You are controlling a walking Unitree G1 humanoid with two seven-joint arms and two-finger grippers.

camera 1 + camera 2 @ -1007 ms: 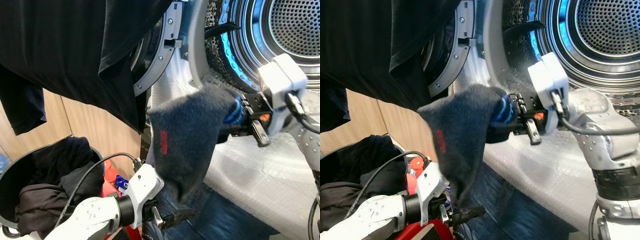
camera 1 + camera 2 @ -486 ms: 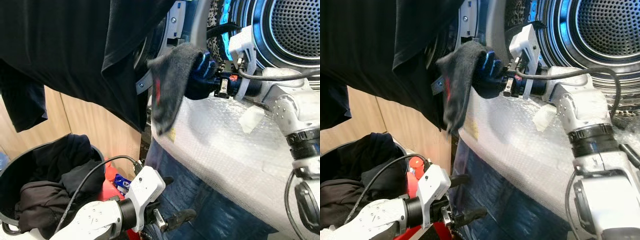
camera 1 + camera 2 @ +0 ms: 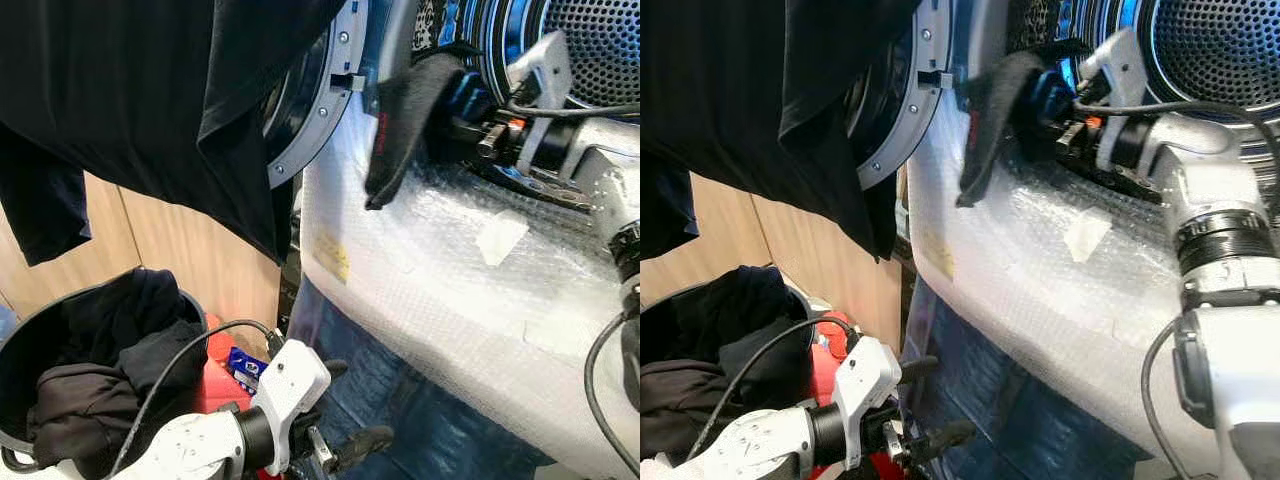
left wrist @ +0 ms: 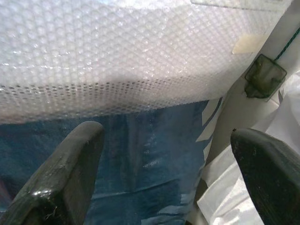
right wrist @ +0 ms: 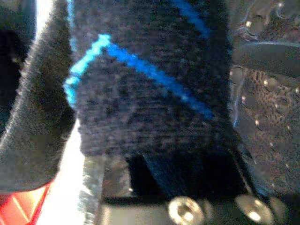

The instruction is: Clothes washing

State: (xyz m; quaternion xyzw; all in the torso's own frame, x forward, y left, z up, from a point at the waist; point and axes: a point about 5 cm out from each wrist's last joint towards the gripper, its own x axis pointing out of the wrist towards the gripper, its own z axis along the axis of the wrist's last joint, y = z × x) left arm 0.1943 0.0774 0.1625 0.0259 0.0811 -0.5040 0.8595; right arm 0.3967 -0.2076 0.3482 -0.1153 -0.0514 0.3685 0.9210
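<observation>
A dark grey sock with blue stripes and a small red mark hangs over the lower lip of the washing machine's drum. My right gripper is shut on its upper end at the drum's mouth. In the right wrist view the sock's knit sits pinched close to the camera. My left gripper hangs low in front of the machine, open and holding nothing. Its two black fingers stand wide apart before blue sheeting.
Bubble wrap covers the machine's front below the drum, with blue sheeting under it. A black garment is draped over the open round door. A dark basket of dark clothes stands at the lower left, next to a red object.
My right gripper has carried the sock further toward the inside of the drum. The left arm has barely moved.
</observation>
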